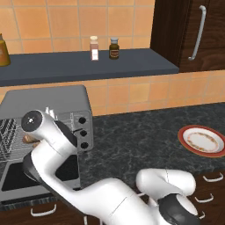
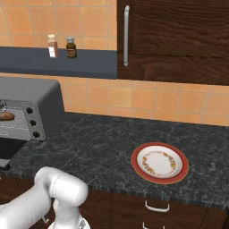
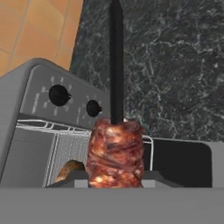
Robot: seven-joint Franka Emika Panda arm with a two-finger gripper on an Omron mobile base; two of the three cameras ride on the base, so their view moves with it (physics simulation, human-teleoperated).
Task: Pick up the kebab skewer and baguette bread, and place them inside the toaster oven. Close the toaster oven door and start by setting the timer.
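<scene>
baguette [image 2: 6,116] in oven [image 1: 48,99] | door [image 1: 26,178] down | gripper [image 3: 114,178] clamps skewer [image 3: 115,153] at oven mouth | left: release, shut, timer

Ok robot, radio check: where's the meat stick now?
Gripper shut on kebab skewer, over open toaster oven. Baguette already on the rack. Nothing blocking.

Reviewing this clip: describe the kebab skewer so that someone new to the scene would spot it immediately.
Start at the grey toaster oven on the dark counter's left end, its door folded down. In the hand view, the kebab skewer is held just above the oven's open mouth. It is a thin dark stick through reddish-brown meat chunks, unlike the golden-brown baguette bread lying on the wire rack inside.
</scene>
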